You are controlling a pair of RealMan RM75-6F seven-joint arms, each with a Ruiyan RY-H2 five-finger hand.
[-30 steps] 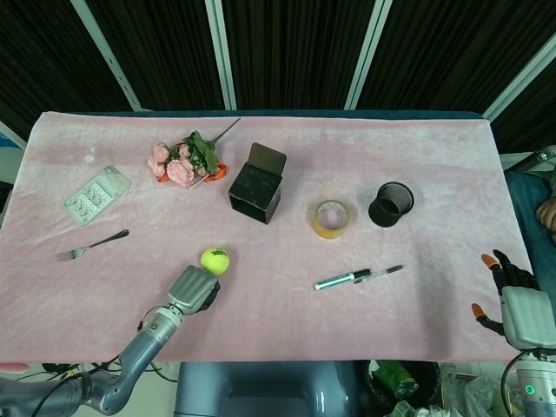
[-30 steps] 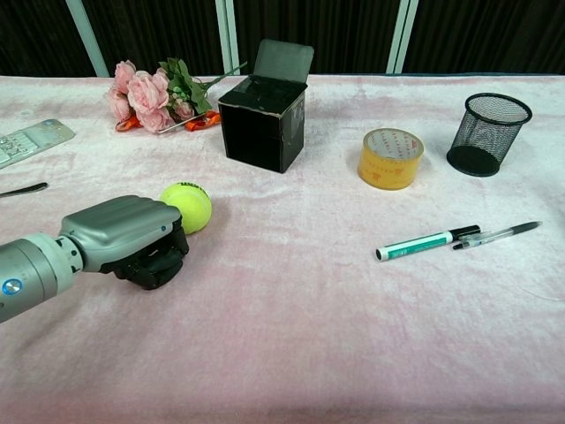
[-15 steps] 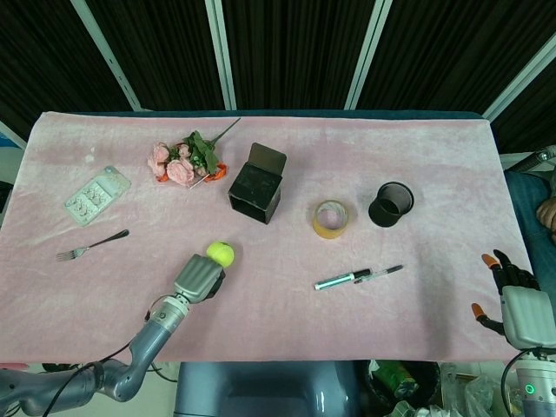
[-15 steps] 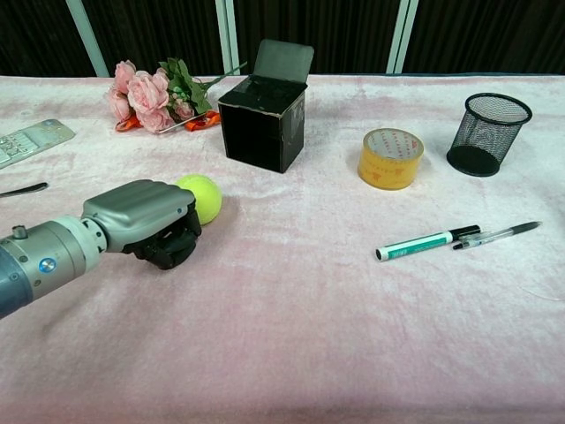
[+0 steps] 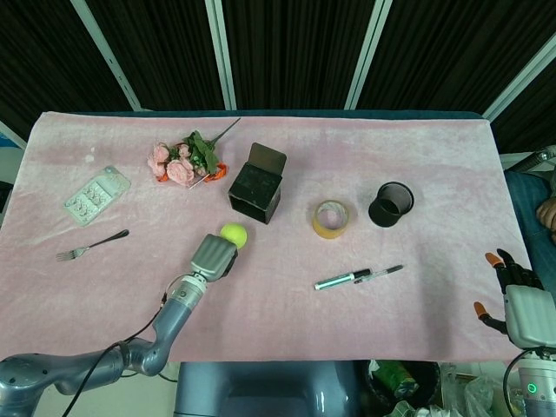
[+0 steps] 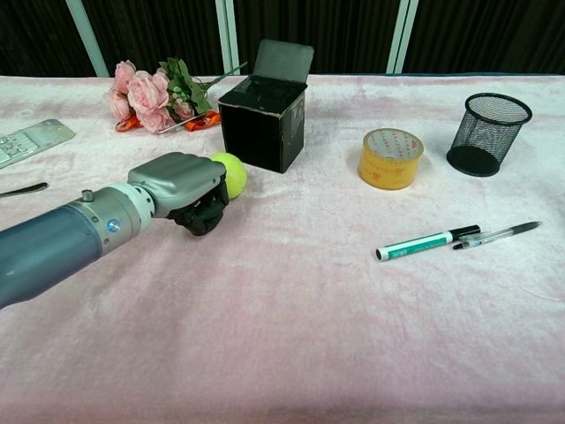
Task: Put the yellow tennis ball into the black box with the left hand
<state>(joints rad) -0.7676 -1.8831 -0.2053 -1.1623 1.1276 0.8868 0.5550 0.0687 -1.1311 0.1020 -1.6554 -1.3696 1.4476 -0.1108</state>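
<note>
The yellow tennis ball (image 6: 231, 174) sits at the front of the left hand (image 6: 185, 190), whose dark fingers (image 6: 201, 217) are curled under the grey shell; the ball looks pushed along by them, though the actual contact is hidden behind the hand. In the chest view the ball appears still on the cloth and just beside the near lower corner of the black square box with its lid flipped up (image 6: 262, 117), not yet above its rim. The head view shows the same: ball (image 5: 234, 234) near the box (image 5: 255, 191), on its near side. So, by my reading, the ball is not picked up but is being pushed along the cloth; what remains is getting it into the box. Further out on the pink-clothed bench (image 5: 287, 304) lie a bunch of pink artificial roses (image 6: 146, 93), a roll of yellow tape (image 6: 391, 157), a black mesh pen cup (image 6: 488, 133) and two pens (image 6: 455, 239). The right hand (image 5: 521, 306) waits at the bench's far right edge, fingers spread and holding nothing.
</note>
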